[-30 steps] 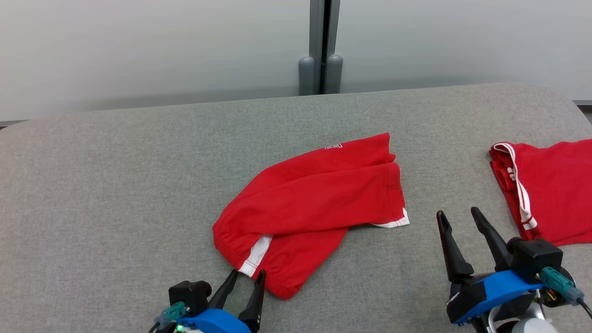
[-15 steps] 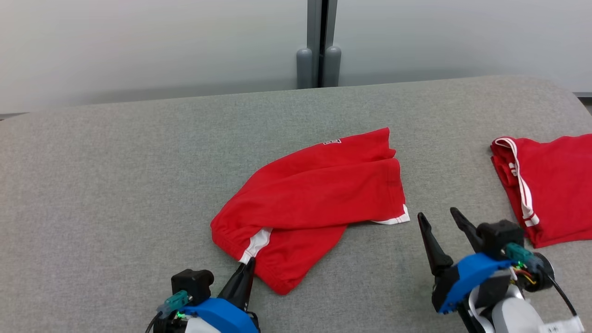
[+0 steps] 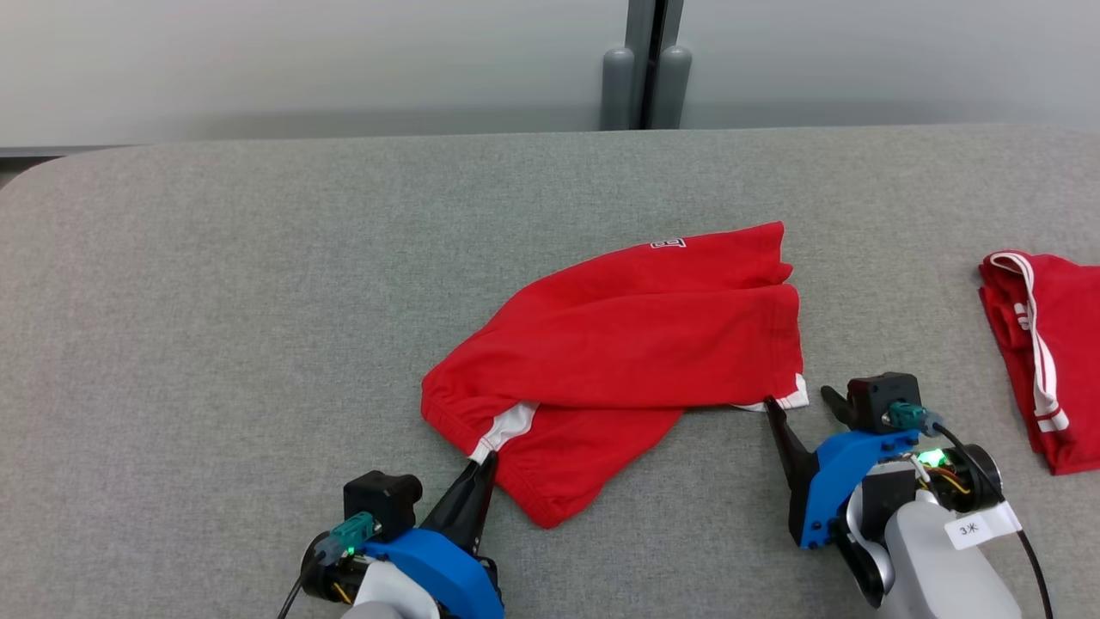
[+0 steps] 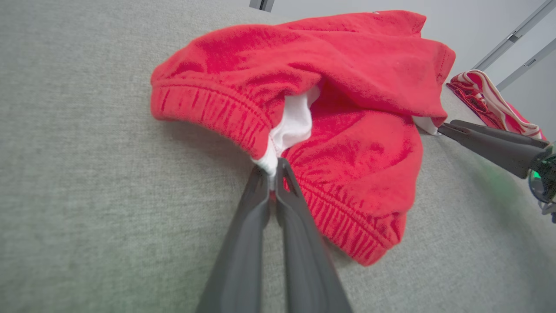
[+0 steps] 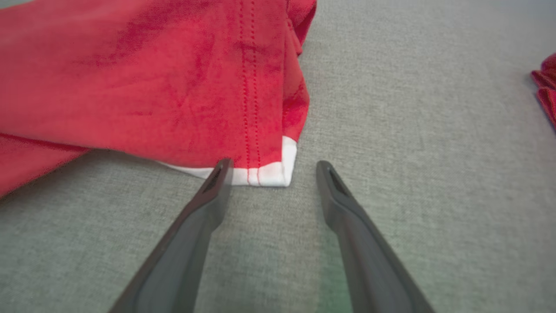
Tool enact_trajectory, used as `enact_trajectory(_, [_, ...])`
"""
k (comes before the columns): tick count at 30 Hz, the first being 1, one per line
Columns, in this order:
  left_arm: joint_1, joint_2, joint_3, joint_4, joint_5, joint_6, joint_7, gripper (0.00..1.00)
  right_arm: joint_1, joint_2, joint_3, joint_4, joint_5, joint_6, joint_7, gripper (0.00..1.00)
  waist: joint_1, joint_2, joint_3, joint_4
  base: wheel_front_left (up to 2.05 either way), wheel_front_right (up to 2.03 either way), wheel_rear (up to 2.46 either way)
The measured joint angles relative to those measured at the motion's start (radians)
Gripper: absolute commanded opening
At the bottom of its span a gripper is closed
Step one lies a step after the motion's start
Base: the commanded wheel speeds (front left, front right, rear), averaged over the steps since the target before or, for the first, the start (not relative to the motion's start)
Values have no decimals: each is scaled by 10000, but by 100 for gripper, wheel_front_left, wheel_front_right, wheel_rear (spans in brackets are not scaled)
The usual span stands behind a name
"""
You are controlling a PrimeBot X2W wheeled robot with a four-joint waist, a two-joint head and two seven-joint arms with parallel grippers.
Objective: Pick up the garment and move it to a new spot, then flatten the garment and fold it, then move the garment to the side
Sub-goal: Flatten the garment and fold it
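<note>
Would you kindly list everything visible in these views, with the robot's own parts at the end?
red garment: one, red with white trim, crumpled mid-table
second red garment: one, red with white stripes, far right of the head view
table: one, grey fabric top, under both garments
posts: two, grey, behind the table
wall: one, pale, behind the posts
left gripper: one, dark fingers, shut on the red garment's white trim
right gripper: one, dark fingers, open at the white hem corner
</note>
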Motion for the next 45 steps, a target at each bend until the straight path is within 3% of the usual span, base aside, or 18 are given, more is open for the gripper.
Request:
enact_trajectory(2, [-70,21,-81,-13,4,0,-27,0,-214,0,-44,422,0,0,-102,98,0,0,66,49,0,0,0])
enact_trajectory(4, [-117,29,-138,-25,50,0,-27,0,-421,0,-104,771,0,0,-226,45,0,0,116,90,0,0,0])
enact_trajectory(5, [-131,31,-165,-23,59,0,-29,0,-530,2,-150,928,2,0,-288,31,0,0,137,111,0,0,0])
enact_trajectory(7, [-173,38,-190,-19,59,0,-31,0,-669,-2,-146,1152,150,0,-453,14,-1,0,188,141,0,0,0])
enact_trajectory(8, [-215,46,-194,-13,59,0,-40,0,-744,-2,-117,1283,221,0,-539,0,0,0,211,144,0,0,0])
enact_trajectory(15, [-313,165,-165,-291,174,29,-389,0,-970,6,-134,1605,966,0,-1074,0,0,0,113,99,0,0,0])
enact_trajectory(19, [-342,445,-54,-1333,376,205,-571,0,-933,10,-259,552,1432,0,-1210,0,0,0,-116,50,0,0,0])
enact_trajectory(22, [-337,895,113,-2495,537,393,-594,0,-667,10,-376,-903,1799,0,-784,0,-1,0,-291,-69,0,0,0])
enact_trajectory(26, [-207,1674,228,-4307,736,683,-58,0,206,6,-658,-3413,2057,-2,654,0,-1,0,-505,-295,0,0,0])
enact_trajectory(32, [-59,2729,451,-7166,763,869,1312,0,1042,0,-815,-7718,2182,-2,2805,0,-2,0,-566,-625,0,0,0])
enact_trajectory(36, [-251,3358,550,-8659,585,823,2431,0,937,0,-899,-9664,2884,-2,3939,0,-2,0,-333,-746,0,0,0])
enact_trajectory(40, [-1179,3969,903,-9037,424,627,3206,0,68,-10,-895,-10076,2857,-2,4777,0,-2,0,101,-866,0,0,0])
enact_trajectory(45, [-2744,4228,1154,-8011,215,278,3494,0,-1732,-245,-637,-8891,2671,-2,4836,0,-1,0,910,-983,0,0,0])
